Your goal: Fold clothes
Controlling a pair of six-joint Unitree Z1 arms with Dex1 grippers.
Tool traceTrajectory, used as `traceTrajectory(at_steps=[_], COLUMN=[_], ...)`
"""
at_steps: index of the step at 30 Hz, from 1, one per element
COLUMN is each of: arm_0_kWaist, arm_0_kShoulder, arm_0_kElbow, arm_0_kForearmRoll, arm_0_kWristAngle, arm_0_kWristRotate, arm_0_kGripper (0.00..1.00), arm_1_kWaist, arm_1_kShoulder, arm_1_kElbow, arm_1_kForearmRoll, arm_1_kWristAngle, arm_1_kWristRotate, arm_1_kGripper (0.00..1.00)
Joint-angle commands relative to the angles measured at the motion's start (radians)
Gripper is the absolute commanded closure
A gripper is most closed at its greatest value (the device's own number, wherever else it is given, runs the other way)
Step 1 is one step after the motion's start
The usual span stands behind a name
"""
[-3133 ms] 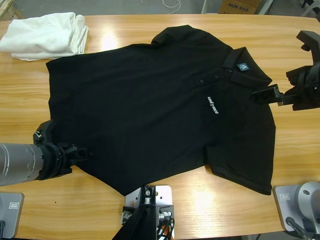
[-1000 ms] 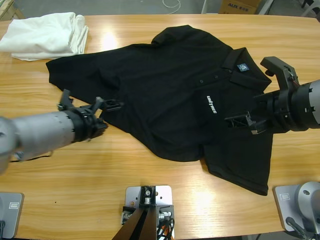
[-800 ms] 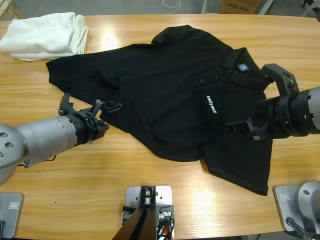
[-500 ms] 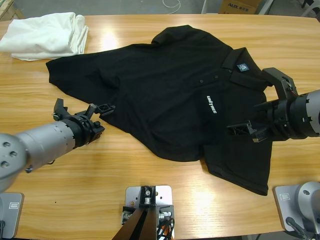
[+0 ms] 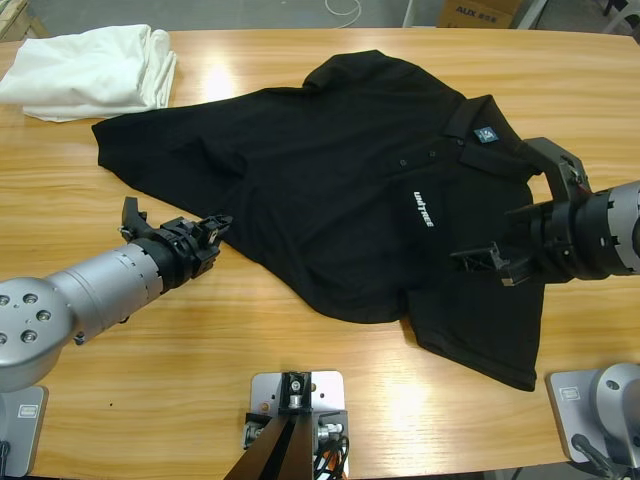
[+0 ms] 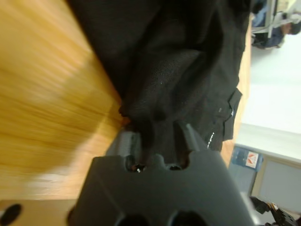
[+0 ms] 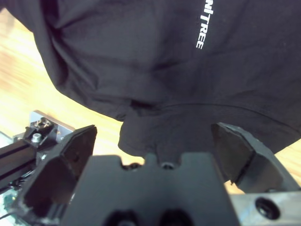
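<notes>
Folded white cloth (image 5: 92, 70) lies at the desk's (image 5: 300, 350) far left corner, apart from the work. Left gripper (image 5: 203, 237) is pinched tight on the hem of the black polo shirt (image 5: 340, 200), fabric bunched between its jaws. The shirt lies spread across mid-desk, collar to the right. Right gripper (image 5: 515, 215) hovers wide open over the near sleeve, holding nothing. Step: first fold starting. Next likely calls for the right gripper to close on the sleeve edge.
</notes>
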Motion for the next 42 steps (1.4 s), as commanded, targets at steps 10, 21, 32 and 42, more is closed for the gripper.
traceTrajectory(at_steps=[10,21,32,42], arm_0_kWaist=[-0.079,-0.215,-0.387,-0.416], arm_0_kShoulder=[-0.562,-0.506,-0.531,-0.556], arm_0_kElbow=[-0.222,-0.453,-0.509,-0.513], arm_0_kForearmRoll=[0.87,1.335,1.563,1.595], arm_0_kWristAngle=[-0.024,-0.251,-0.403,-0.137], arm_0_kWristRotate=[0.086,-0.202,-0.601,-0.191], arm_0_kGripper=[1.0,1.0,0.15,0.087], arm_1_kWaist=[0.008,0.008,0.008,0.008], arm_1_kShoulder=[0.021,0.022,0.022,-0.001], arm_1_kElbow=[0.036,0.059,0.072,0.039], arm_1_kForearmRoll=[-0.044,-0.052,-0.052,0.088], arm_1_kWristAngle=[0.058,0.075,0.099,-0.067], arm_1_kWristRotate=[0.007,0.008,0.01,0.252], arm_1_kGripper=[0.0,0.0,0.0,0.0])
